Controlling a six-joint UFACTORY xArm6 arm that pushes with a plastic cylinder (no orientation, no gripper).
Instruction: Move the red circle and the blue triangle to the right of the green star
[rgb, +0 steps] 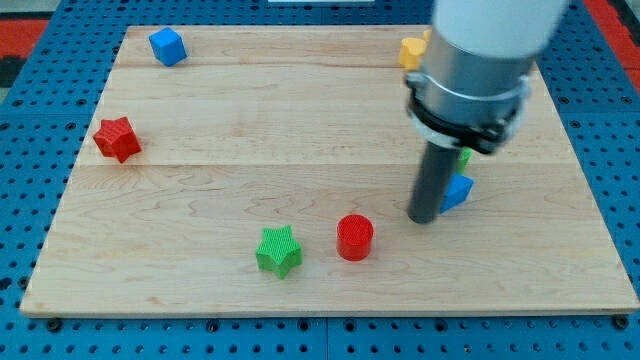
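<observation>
The green star (278, 250) lies near the view's bottom, left of centre. The red circle (354, 237) stands just to its right, a small gap between them. The blue triangle (459, 190) lies further right, partly hidden behind my rod. My tip (424, 217) is moving low over the board just off the blue triangle's lower left, to the right of the red circle.
A red star (116, 138) sits at the left edge and a blue cube (167, 46) at the top left. A yellow block (411, 52) shows at the top, partly behind the arm. A green block (464, 156) is mostly hidden behind the rod.
</observation>
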